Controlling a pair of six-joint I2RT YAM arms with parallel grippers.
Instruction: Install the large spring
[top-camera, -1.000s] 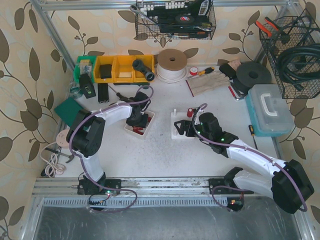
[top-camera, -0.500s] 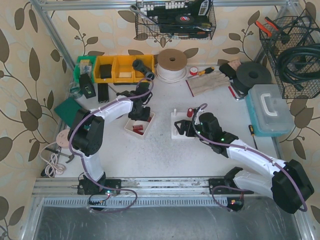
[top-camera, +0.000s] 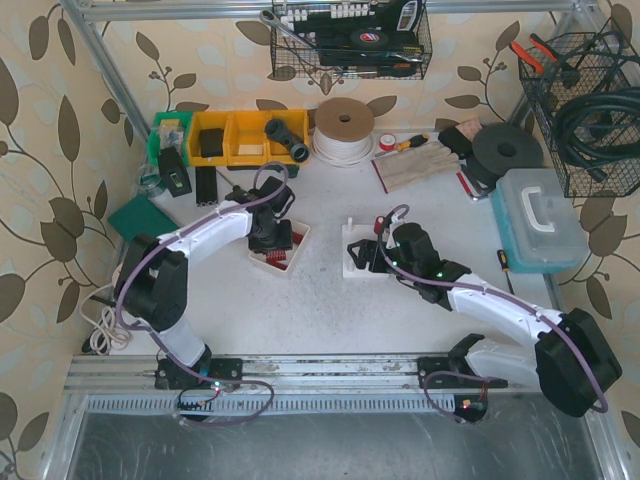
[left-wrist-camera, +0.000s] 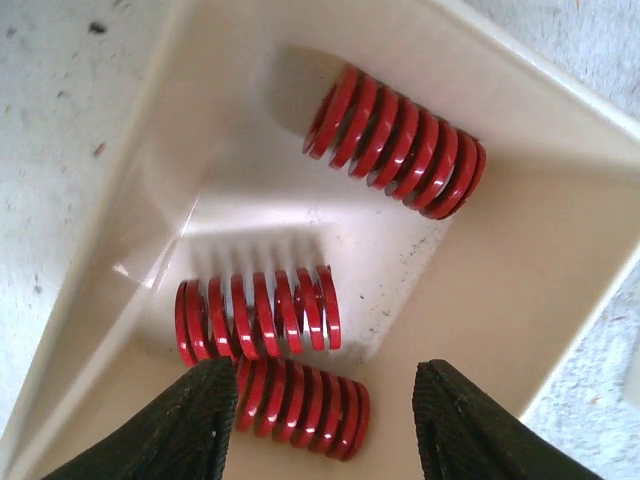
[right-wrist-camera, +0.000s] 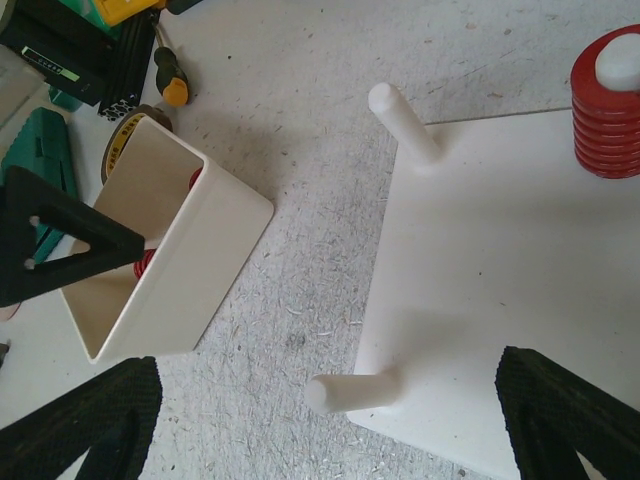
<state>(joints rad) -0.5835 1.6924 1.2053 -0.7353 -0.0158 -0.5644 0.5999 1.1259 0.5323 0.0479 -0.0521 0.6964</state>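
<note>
A cream tray (left-wrist-camera: 560, 260) holds three red springs: a thicker one (left-wrist-camera: 395, 140) at the far side, one in the middle (left-wrist-camera: 255, 318) and one nearest (left-wrist-camera: 305, 408). My left gripper (left-wrist-camera: 325, 410) is open and low over the tray, its jaws either side of the nearest spring without touching it. In the top view it (top-camera: 270, 238) is over the tray (top-camera: 300, 235). My right gripper (right-wrist-camera: 330, 420) is open and empty above the white peg base (right-wrist-camera: 500, 260), over its near bare peg (right-wrist-camera: 350, 390). Another bare peg (right-wrist-camera: 400, 120) stands behind. A red spring (right-wrist-camera: 610, 105) sits on a third peg.
Yellow bins (top-camera: 235, 137), a black cylinder (top-camera: 288, 138) and a tape roll (top-camera: 343, 128) line the back. A blue toolbox (top-camera: 540, 220) stands to the right, green parts (top-camera: 135, 215) to the left. Wire baskets (top-camera: 580, 90) hang on the walls. A screwdriver (right-wrist-camera: 170, 75) lies behind the tray.
My left gripper moved back a little over the tray, then returned, and the left elbow moved left. My right arm shifted slightly.
</note>
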